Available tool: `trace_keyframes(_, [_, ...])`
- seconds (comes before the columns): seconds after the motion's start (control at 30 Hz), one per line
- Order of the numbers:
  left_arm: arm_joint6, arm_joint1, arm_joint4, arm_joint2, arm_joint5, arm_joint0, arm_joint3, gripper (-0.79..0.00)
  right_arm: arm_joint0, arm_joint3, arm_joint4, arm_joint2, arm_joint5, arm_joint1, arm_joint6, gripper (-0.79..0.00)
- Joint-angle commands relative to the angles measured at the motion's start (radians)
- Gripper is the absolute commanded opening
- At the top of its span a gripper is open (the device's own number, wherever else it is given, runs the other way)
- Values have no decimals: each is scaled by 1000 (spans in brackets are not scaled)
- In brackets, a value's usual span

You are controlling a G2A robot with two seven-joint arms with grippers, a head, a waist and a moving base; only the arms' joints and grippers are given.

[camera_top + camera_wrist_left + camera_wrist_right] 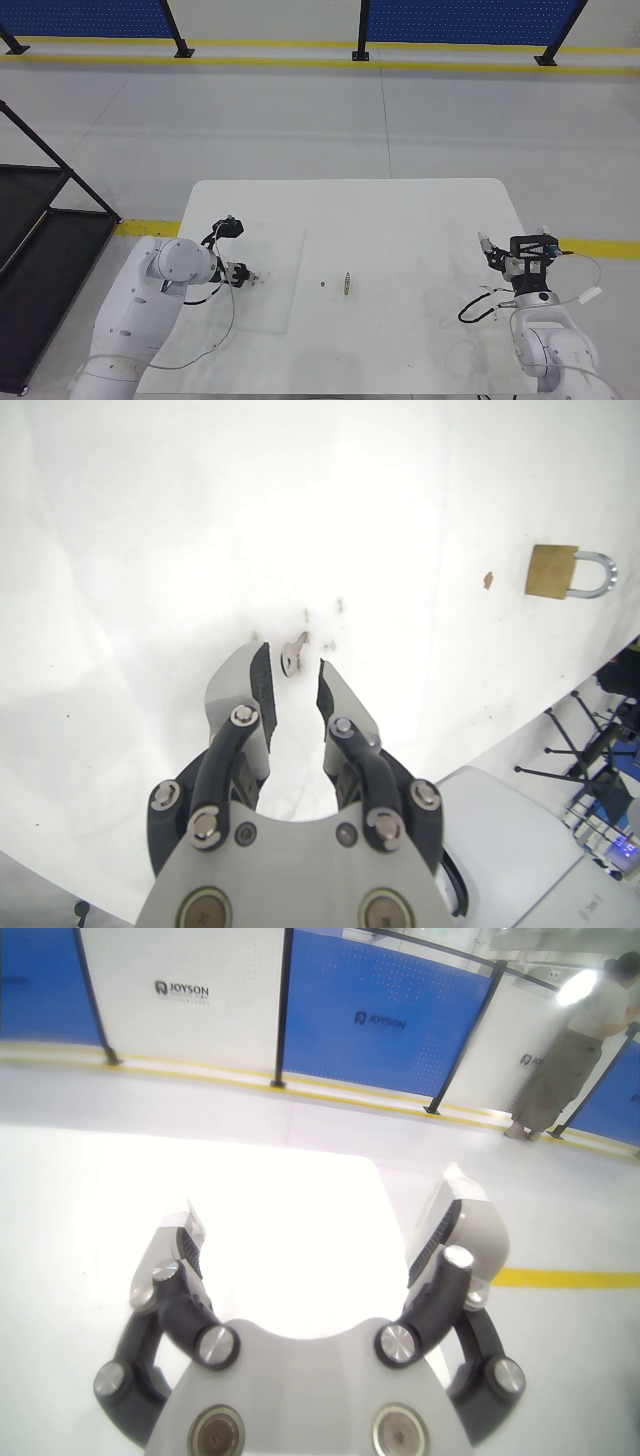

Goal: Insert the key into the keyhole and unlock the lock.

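A brass padlock point(552, 571) with a silver shackle lies flat near the middle of the white table point(400, 220), and the top view shows the padlock point(346, 283) too. A small silver key point(292, 655) lies on the table left of it. My left gripper point(292, 654) hovers low over the key, open, with a black pad on either side of the key's round head and not touching it. In the top view the left gripper point(250, 277) is well left of the lock. My right gripper point(322, 1193) stands open and holds nothing, at the table's right edge point(490, 250).
A tiny brown speck point(488, 580) lies on the table between the key and the padlock. A black rack point(40, 250) stands on the floor left of the table. Blue barrier panels point(470, 20) line the far side.
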Motion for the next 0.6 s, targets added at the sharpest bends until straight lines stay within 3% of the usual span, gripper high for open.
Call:
trace_keyframes(0.0, [3, 2, -2, 3, 0, -3, 4, -606, 0, 0, 0, 0, 0, 0, 0, 0])
trace_keyframes(0.27, [8, 9, -9, 11, 1, -10, 16, -671, 0, 0, 0, 0, 0, 0, 0, 0])
trace_keyframes(0.37, [10, 12, -9, 14, 1, -12, 17, -785, 0, 0, 0, 0, 0, 0, 0, 0])
trace_keyframes(0.57, [15, 19, 23, 21, 1, 1, -58, -785, 0, 0, 0, 0, 0, 0, 0, 0])
